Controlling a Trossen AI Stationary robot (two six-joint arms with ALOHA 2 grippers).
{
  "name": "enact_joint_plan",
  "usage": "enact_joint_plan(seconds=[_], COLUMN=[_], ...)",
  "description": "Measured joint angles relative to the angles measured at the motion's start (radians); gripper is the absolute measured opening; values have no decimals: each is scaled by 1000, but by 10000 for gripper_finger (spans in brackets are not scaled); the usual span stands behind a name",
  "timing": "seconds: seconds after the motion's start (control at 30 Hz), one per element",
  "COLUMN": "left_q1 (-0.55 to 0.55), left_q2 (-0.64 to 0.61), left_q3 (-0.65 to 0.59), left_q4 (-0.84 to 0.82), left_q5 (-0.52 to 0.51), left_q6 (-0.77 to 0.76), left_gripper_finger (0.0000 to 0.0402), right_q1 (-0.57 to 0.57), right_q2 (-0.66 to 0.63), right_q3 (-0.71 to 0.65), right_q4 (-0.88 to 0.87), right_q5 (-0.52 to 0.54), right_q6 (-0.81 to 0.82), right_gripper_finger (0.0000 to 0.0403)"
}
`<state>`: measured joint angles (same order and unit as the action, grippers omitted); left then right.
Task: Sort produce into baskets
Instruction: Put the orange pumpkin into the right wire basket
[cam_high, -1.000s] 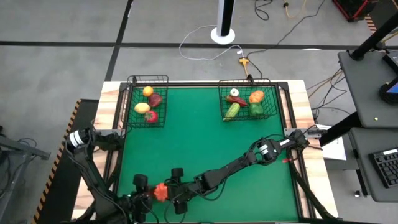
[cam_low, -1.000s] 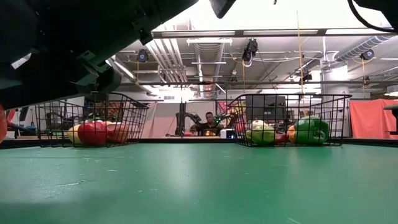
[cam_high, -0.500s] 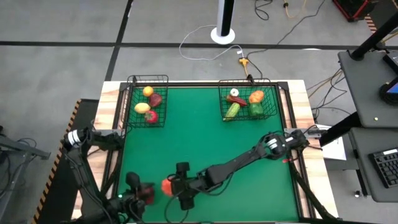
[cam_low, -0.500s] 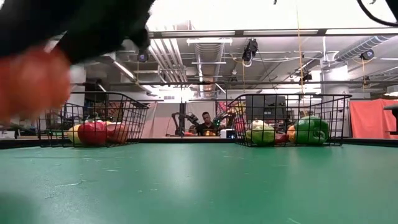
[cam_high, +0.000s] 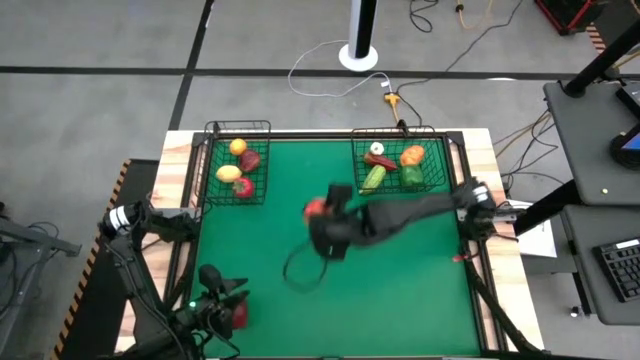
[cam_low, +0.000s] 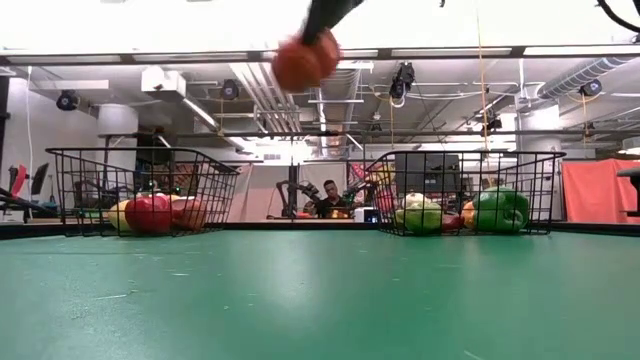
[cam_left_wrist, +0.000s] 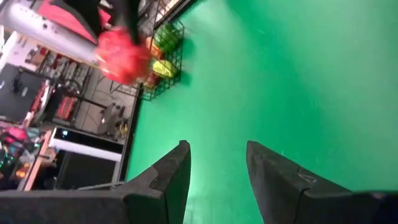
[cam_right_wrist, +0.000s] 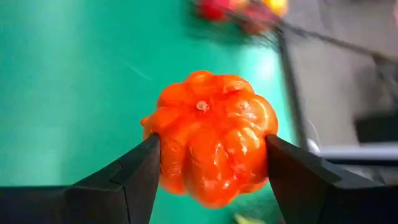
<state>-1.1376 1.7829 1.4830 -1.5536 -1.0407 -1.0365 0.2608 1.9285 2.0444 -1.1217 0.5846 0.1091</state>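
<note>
My right gripper (cam_high: 316, 210) is shut on an orange-red ribbed toy fruit (cam_right_wrist: 211, 134), high above the middle of the green table; the fruit also shows in the low view (cam_low: 305, 58) and the left wrist view (cam_left_wrist: 122, 55). The left wire basket (cam_high: 237, 160) holds yellow, maroon and red pieces. The right wire basket (cam_high: 398, 162) holds white, orange, red and green pieces. My left gripper (cam_left_wrist: 217, 168) is mostly closed on a red piece at the table's near left corner (cam_high: 232, 292). My right gripper pinches the ribbed fruit by two opposite sides (cam_right_wrist: 261, 143) between its two fingers (cam_right_wrist: 140, 171). The fruit's dimpled end (cam_right_wrist: 201, 106) faces the wrist camera. The fingers come from the table's right, slanting down. The fruit is lifted clear of the table.
Both baskets stand at the far edge, with open green mat (cam_high: 330, 290) between and in front of them. My right arm (cam_high: 420, 208) stretches across the table's right half. A person sits in the room behind the table (cam_low: 330, 195).
My right gripper has carried the orange-red fruit from the near edge, beside my left gripper, up and toward the far edge to above the table's middle. My left gripper has stayed near the near left corner.
</note>
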Motion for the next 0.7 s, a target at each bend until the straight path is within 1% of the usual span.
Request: enact_joint_plan(seconds=[0.1, 0.2, 0.3, 0.4, 0.47, 0.53, 0.6, 0.7], left_q1=[4, 9, 13, 17, 20, 26, 34, 47], left_q2=[-1, -1, -1, -1, -1, -1, -1, -1], left_q3=[0, 0, 0, 0, 0, 2, 2, 1], left_q4=[-2, -2, 1, 3, 5, 6, 11, 38], left_q5=[1, 1, 2, 2, 3, 2, 2, 2], left_q6=[-24, -61, -100, -132, -144, -157, -160, -160], left_gripper_finger=[139, 139, 139, 139, 139, 139, 139, 139], right_q1=[-95, -213, -338, -464, -546, -628, -703, -788], right_q2=[-80, -167, -252, -338, -390, -436, -472, -512], right_q3=[-33, -100, -210, -354, -452, -548, -629, -719], right_q4=[-70, -109, -142, -146, -146, -134, -76, 30], right_q5=[19, 19, 6, -57, -79, -81, -95, -153], right_q6=[27, 58, 101, 135, 148, 154, 153, 122], right_gripper_finger=[246, 246, 246, 246, 247, 247, 247, 247])
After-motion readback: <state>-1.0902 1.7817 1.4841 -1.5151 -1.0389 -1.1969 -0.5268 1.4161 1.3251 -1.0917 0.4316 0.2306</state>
